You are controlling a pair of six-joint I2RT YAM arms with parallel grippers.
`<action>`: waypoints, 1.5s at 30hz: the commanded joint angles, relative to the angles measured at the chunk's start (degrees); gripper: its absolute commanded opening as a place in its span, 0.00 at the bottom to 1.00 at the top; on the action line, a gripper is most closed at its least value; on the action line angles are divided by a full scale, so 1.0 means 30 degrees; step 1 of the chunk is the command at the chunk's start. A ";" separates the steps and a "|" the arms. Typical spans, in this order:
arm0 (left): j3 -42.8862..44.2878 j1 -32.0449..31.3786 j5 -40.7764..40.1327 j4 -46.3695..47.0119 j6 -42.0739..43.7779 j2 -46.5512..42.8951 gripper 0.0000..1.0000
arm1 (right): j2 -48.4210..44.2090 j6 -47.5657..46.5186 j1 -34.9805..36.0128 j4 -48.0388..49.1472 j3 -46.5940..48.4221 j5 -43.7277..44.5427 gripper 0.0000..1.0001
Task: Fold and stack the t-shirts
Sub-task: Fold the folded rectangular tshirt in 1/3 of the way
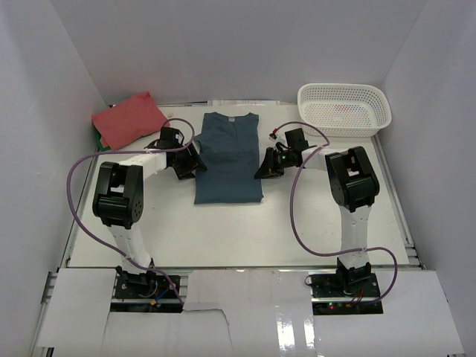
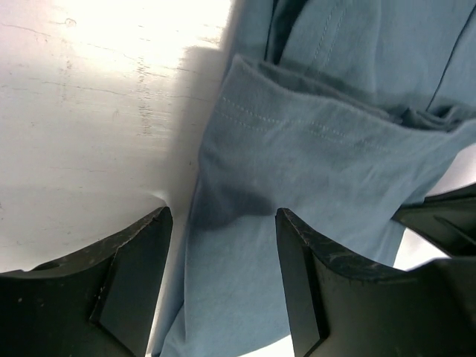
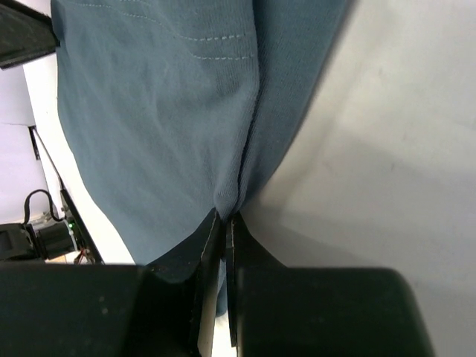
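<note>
Jaws check: your right jaws pinch the teal tee (image 1: 229, 160) at its right edge; your left jaws stand wide astride its left edge. Far left, the red tee (image 1: 126, 119) lies folded.

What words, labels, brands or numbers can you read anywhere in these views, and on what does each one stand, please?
None: no text can be read in any of the three views.
On the dark teal t-shirt, the neck label is only a small pale patch, too small to read.
The coral-red t-shirt and the white basket show no lettering.
</note>
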 commanded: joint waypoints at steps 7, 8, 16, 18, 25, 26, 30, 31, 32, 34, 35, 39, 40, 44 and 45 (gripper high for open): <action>-0.0351 -0.0512 -0.0187 -0.0716 0.0278 -0.0555 0.69 | -0.1448 -0.0279 0.0185 -0.0140 -0.1628 0.1038 0.08; -0.0439 -0.0541 -0.0217 -0.0921 0.0278 -0.0820 0.69 | -0.1478 -0.0250 0.0185 -0.0141 -0.1657 0.1009 0.08; -0.1584 -0.0512 -0.1854 -0.2065 0.0745 -0.6325 0.69 | -0.1508 -0.0542 0.0214 -0.0755 -0.1305 0.1067 0.08; -0.1262 -0.0512 -0.2003 -0.2299 0.1183 -0.7704 0.69 | -0.1508 -0.0630 0.0214 -0.0815 -0.1247 0.1126 0.08; -0.1636 -0.0424 0.1471 -0.1950 0.1744 -0.7797 0.66 | -0.1654 -0.0777 0.0302 -0.1488 -0.1451 0.1447 0.08; -0.2076 -0.0453 0.2033 -0.1281 0.1656 -0.7796 0.66 | -0.1741 -0.0835 0.0302 -0.1575 -0.1568 0.1477 0.08; -0.4215 -0.0482 0.3442 0.0217 0.1011 -0.8963 0.66 | -0.2472 -0.1098 0.0331 -0.1722 -0.2532 0.1594 0.08; -0.4886 -0.0482 0.4054 0.0684 0.0894 -0.9141 0.66 | -0.2620 -0.1099 0.0331 -0.1781 -0.2710 0.1595 0.08; -0.5241 -0.0511 0.4408 0.0920 0.0806 -0.9317 0.66 | -0.2737 -0.1128 0.0360 -0.1781 -0.2886 0.1566 0.08; -0.5828 -0.0570 0.5170 0.1418 0.0630 -0.9641 0.66 | -0.3118 -0.1274 0.0390 -0.2043 -0.3324 0.1740 0.08; -0.6498 -0.0599 0.5812 0.2059 0.0426 -0.9728 0.66 | -0.3235 -0.1333 0.0419 -0.2132 -0.3501 0.1799 0.08; -0.7934 -0.0804 0.7101 0.3907 -0.0160 -0.9672 0.66 | -0.4171 -0.1451 0.0478 -0.2133 -0.4468 0.2004 0.08; -0.8143 -0.0863 0.7339 0.4665 -0.0307 -0.9497 0.66 | -0.4290 -0.1509 0.0507 -0.2220 -0.4817 0.2034 0.08; -0.9022 -0.1184 0.8628 0.7180 -0.1185 -0.8854 0.66 | -0.4818 -0.1597 0.0595 -0.2192 -0.5550 0.2063 0.08; -0.9198 -0.1417 0.9124 0.7540 -0.1593 -0.8589 0.66 | -0.4993 -0.1597 0.0653 -0.2192 -0.5669 0.2063 0.08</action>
